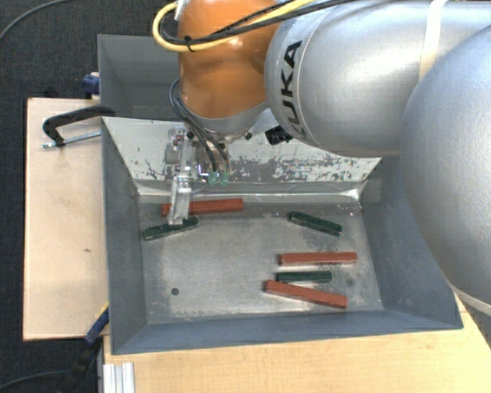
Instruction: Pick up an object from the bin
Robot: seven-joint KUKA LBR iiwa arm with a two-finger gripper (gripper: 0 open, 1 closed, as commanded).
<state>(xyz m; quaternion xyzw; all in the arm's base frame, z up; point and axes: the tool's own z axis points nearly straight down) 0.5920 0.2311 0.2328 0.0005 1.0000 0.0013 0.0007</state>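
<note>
**Gripper down in the far-left part of the bin, tip at the end of a red-brown bar**

Gripper [179,214] hangs under the orange cover [221,56] on the wrist. It reaches down to the floor of the bin [121,252] near the far wall, towards the left side. It shows as one pale metal column. Cannot tell whether it is open or closed, or whether anything is gripped.

Its tip overlaps the left end of the far red-brown bar [213,206]. Contact looks likely but is not certain. The left green bar [170,229] lies just in front of the tip, very close or touching.

Count: six bars, three red-brown and three dark green. All lie flat and none are stacked.

- Far red-brown bar: long, thin and flat. It lies parallel to the far wall and just beside it.
- Left green bar: thin and dark. It is slightly tilted, with its right end nearer the far wall.
- Right green bar [315,223]: towards the right wall, angled, and apart from the others.
- Loose group towards the near-right corner:
  - Middle red-brown bar [317,259] is farthest back.
  - Short green bar [303,277] is just in front of it.
  - Near red-brown bar [305,294] is closest to the near wall and slightly slanted.

The near-left floor is bare scuffed metal.
</note>
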